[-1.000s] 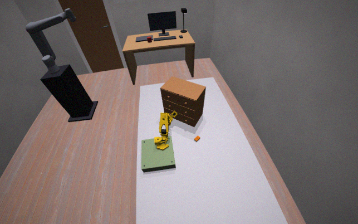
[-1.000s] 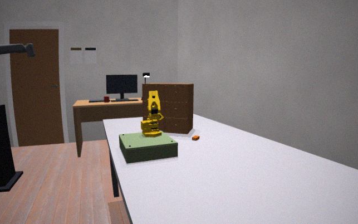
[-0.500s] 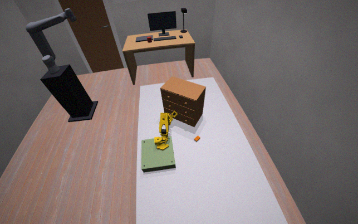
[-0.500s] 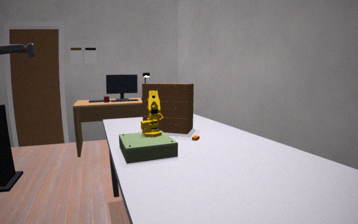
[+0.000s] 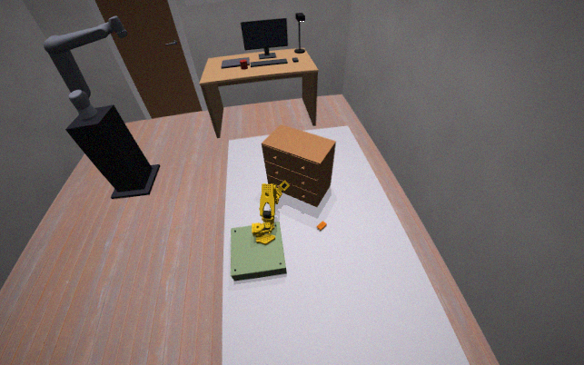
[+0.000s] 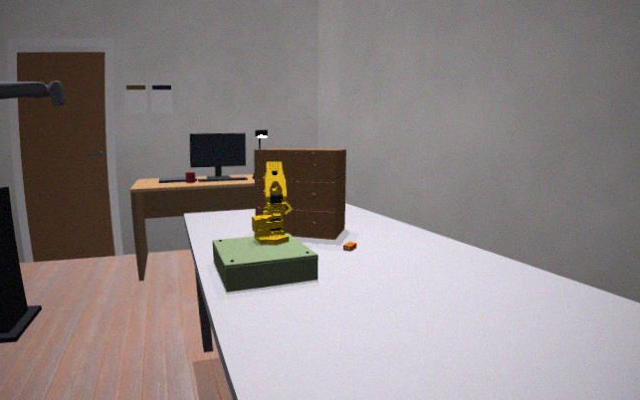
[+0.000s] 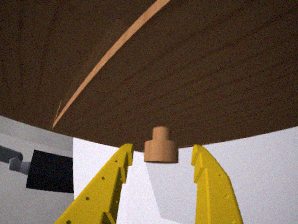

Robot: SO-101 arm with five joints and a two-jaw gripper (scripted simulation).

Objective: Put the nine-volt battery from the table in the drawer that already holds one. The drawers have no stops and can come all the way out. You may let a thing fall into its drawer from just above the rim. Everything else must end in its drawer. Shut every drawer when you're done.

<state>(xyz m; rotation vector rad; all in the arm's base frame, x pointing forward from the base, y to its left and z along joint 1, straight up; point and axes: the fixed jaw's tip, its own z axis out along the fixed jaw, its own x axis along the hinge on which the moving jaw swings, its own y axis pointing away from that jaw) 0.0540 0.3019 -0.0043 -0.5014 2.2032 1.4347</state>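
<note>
The orange nine-volt battery (image 5: pixel 321 225) lies on the white table to the right of my arm, in front of the chest; it also shows in the exterior view (image 6: pixel 349 246). The brown chest of three drawers (image 5: pixel 299 163) stands with all drawers shut. My yellow gripper (image 5: pixel 283 185) points at the left side of the chest front, low down. In the wrist view the fingers stand apart on either side of a small round wooden knob (image 7: pixel 160 145), not touching it. The knob sits near the lower edge of what looks like the bottom drawer front. The drawers' contents are hidden.
My arm stands on a green base block (image 5: pixel 257 254) on the white table. Off the table are a black pedestal with a grey arm (image 5: pixel 108 150) and a desk with a monitor (image 5: pixel 260 64). The table's left edge runs beside the base block.
</note>
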